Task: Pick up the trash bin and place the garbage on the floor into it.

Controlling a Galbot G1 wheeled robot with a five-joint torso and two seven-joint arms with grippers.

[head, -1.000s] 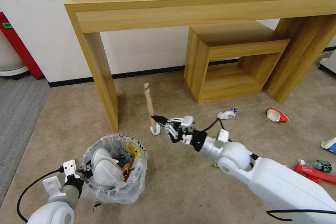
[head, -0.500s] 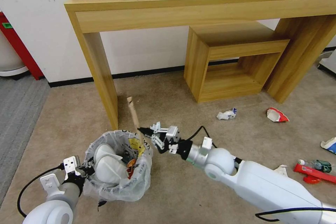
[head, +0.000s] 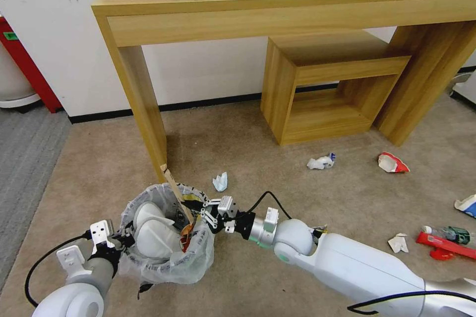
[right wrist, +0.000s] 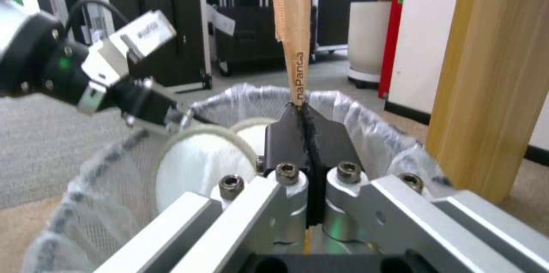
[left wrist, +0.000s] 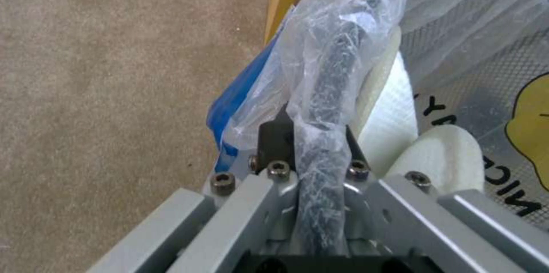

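Observation:
The trash bin (head: 196,252), lined with a crinkly bag, stands on the beige floor (head: 258,277) at lower left. My left gripper (head: 123,241) is shut on its left rim (left wrist: 337,62). White slippers (head: 153,237) and wrappers lie inside. My right gripper (head: 191,206) hangs over the bin's far rim, shut on a wooden stick (head: 173,187) that leans up toward the table leg. In the right wrist view the stick (right wrist: 293,28) rises from the closed jaws above the bin (right wrist: 366,144). More garbage lies on the carpet: a blue-white scrap (head: 220,182), a crumpled wrapper (head: 321,161), a red-white cup (head: 392,162).
A wooden table's leg (head: 148,124) stands just behind the bin, with a wooden cube shelf (head: 327,89) under the table. At far right lie a blue-white cup (head: 466,205), a bottle (head: 450,233), a red packet (head: 446,246) and a white paper (head: 397,242). Grey ribbed carpet (head: 25,158) is at left.
My right gripper carried the stick left and down, from above the open carpet to over the bin's rim. The blue-white scrap stays on the carpet. The left gripper keeps its hold.

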